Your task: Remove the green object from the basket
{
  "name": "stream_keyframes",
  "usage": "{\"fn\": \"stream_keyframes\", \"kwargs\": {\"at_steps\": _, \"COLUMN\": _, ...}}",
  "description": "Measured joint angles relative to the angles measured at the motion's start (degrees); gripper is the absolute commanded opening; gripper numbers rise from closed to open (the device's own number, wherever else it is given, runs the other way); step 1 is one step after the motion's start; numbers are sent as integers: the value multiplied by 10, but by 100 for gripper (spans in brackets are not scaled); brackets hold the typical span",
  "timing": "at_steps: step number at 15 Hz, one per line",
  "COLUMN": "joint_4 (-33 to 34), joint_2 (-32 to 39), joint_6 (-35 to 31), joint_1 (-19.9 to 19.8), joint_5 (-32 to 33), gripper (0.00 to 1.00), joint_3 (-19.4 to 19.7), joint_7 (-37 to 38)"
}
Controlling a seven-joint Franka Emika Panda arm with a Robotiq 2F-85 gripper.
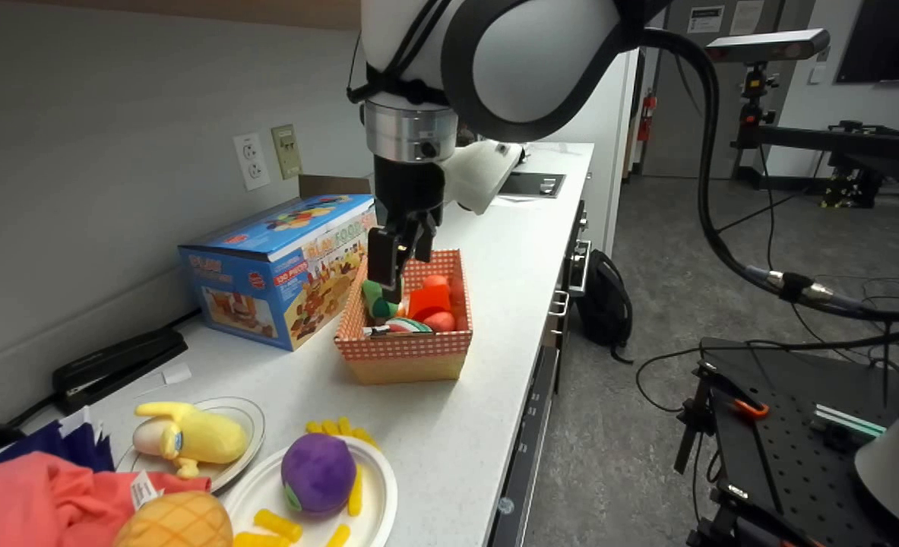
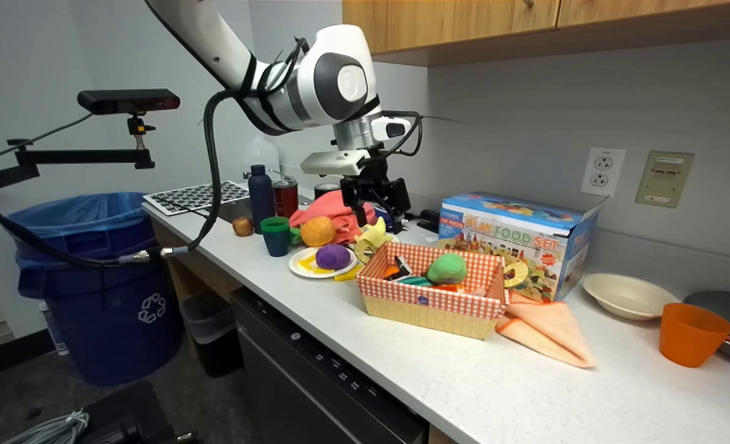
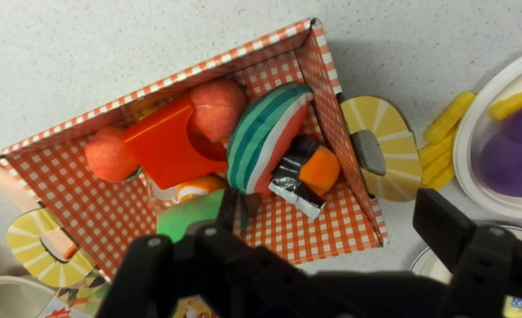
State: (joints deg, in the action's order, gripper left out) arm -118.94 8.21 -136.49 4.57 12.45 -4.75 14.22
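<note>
**The green object (image 2: 447, 269) within the checked basket (image 2: 426, 311)**

Foremost in the wrist view, the gripper (image 3: 329, 210) hung with its fingers spread well apart; one partly masked the green object there. The object was bright green and roundish, with a smooth, matte-looking surface. It lay inside the basket close to one long side, just beside a striped watermelon piece (image 3: 267, 137) and near a red container (image 3: 168, 145). Beneath the basket ran the bench (image 2: 525, 394); in an exterior view a blue box (image 2: 506, 243) stood beyond that side.
</note>
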Motion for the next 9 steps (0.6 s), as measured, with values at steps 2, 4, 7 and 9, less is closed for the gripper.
{"fn": "stream_keyframes", "kwargs": {"at_steps": 2, "joint_4": 2, "joint_2": 0, "joint_6": 15, "joint_1": 0, "joint_5": -6, "gripper": 100, "joint_3": 0, "joint_7": 4}}
{"fn": "stream_keyframes", "kwargs": {"at_steps": 4, "joint_4": 1, "joint_2": 0, "joint_6": 15, "joint_1": 0, "joint_5": -6, "gripper": 100, "joint_3": 1, "joint_7": 4}}
{"fn": "stream_keyframes", "kwargs": {"at_steps": 7, "joint_4": 0, "joint_2": 0, "joint_6": 15, "joint_1": 0, "joint_5": -6, "gripper": 100, "joint_3": 1, "joint_7": 4}}
{"fn": "stream_keyframes", "kwargs": {"at_steps": 9, "joint_4": 0, "joint_2": 0, "joint_6": 15, "joint_1": 0, "joint_5": -6, "gripper": 100, "joint_3": 1, "joint_7": 4}}
